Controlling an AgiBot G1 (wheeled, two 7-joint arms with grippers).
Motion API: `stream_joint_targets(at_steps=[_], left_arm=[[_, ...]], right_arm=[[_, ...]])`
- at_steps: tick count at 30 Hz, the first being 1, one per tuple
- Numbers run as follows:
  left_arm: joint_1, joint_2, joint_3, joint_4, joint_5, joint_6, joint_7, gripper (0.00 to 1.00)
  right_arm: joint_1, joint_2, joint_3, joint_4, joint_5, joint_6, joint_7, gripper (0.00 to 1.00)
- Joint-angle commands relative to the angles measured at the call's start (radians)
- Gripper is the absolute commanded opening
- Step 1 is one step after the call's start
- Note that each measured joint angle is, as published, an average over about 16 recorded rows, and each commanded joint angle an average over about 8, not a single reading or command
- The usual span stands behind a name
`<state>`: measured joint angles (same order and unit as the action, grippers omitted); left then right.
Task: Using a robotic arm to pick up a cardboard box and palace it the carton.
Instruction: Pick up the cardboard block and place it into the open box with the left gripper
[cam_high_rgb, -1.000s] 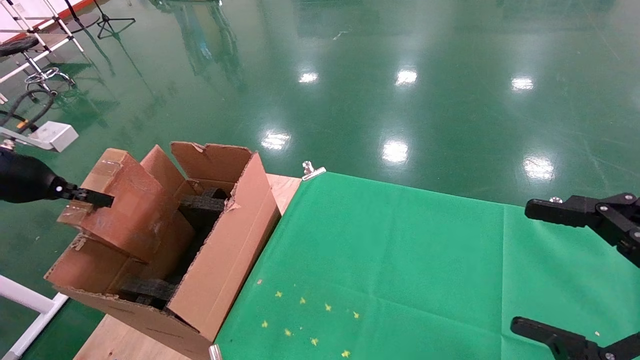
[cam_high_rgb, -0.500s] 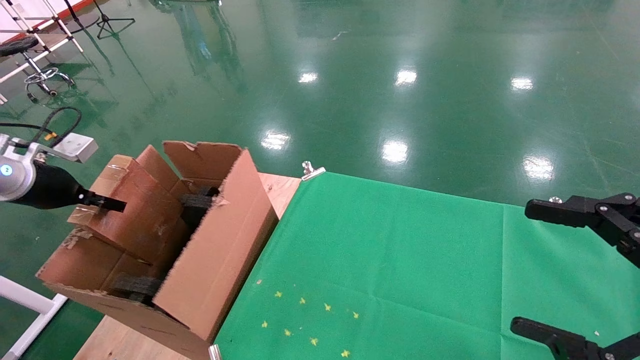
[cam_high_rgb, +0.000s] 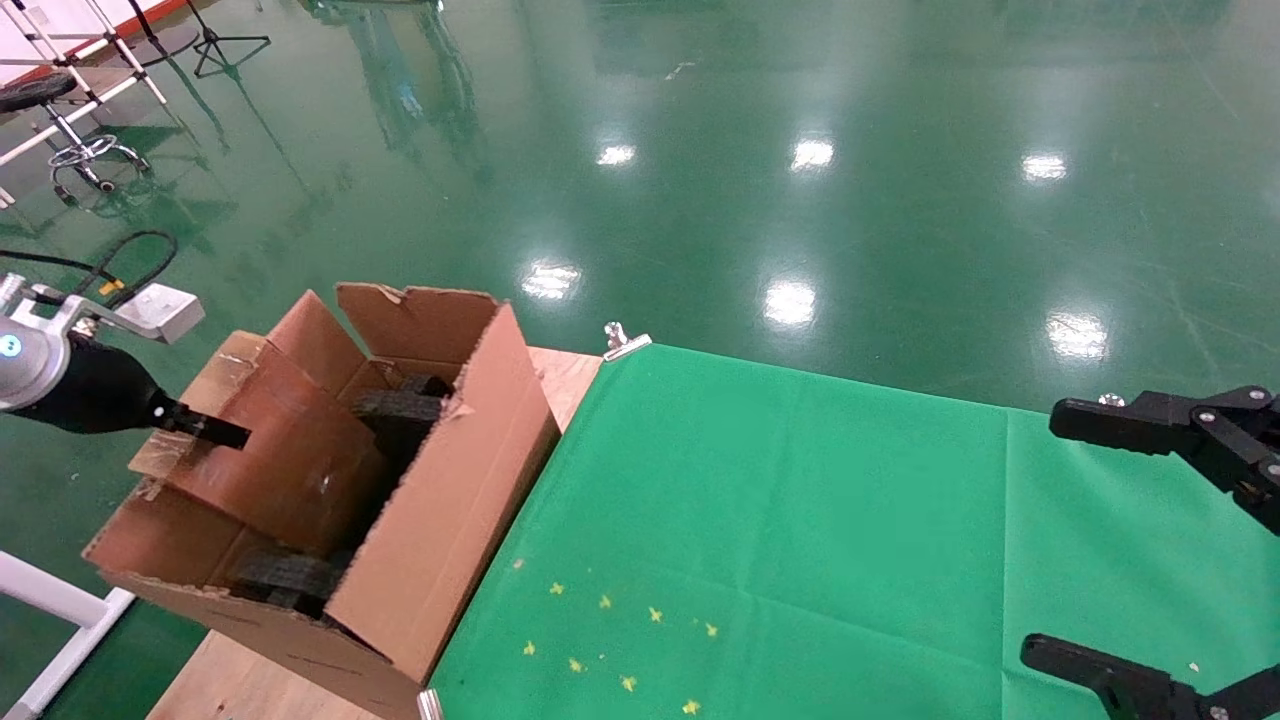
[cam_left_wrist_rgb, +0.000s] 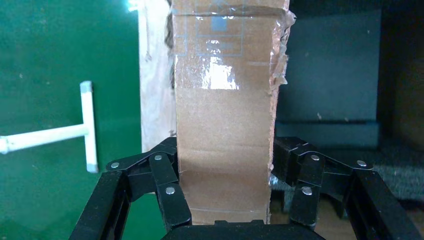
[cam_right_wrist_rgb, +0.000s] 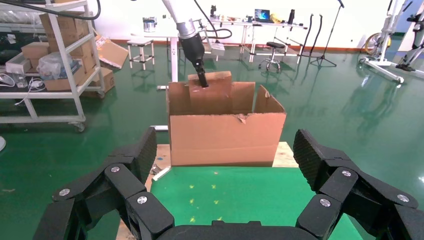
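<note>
**Box may jam on the foam**

The box hangs tilted, half inside the carton at the table's left edge, clamped at its upper end by the left gripper. Black foam sits just beside and below it; lowered crooked, it could catch there or push the carton off. The right gripper idles open, well apart over the green cloth.
</note>
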<state>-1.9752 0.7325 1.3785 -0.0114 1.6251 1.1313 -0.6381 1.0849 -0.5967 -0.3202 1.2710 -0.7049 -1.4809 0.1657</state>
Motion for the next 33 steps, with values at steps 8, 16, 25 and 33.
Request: stream_joint_targets(at_steps=[8,16,25,33], left_arm=[[0.046,0.028,0.005,0.017,0.006,-0.006,-0.03,0.0],[0.123,0.056,-0.005,0.026,-0.007,-0.064,-0.071,0.0],[0.213,0.083,-0.021,0.024,-0.029,-0.128,-0.103,0.0],[0.284,0.109,-0.038,0.018,-0.053,-0.186,-0.125,0.0]], right_arm=[[0.0,0.0,0.0,0.0,0.0,0.0,0.0,1.0],[0.0,0.0,0.0,0.0,0.0,0.0,0.0,1.0],[0.0,0.0,-0.001,0.0,0.0,0.0,0.0,1.0],[0.0,0.0,-0.001,0.0,0.001,0.0,0.0,1.0]])
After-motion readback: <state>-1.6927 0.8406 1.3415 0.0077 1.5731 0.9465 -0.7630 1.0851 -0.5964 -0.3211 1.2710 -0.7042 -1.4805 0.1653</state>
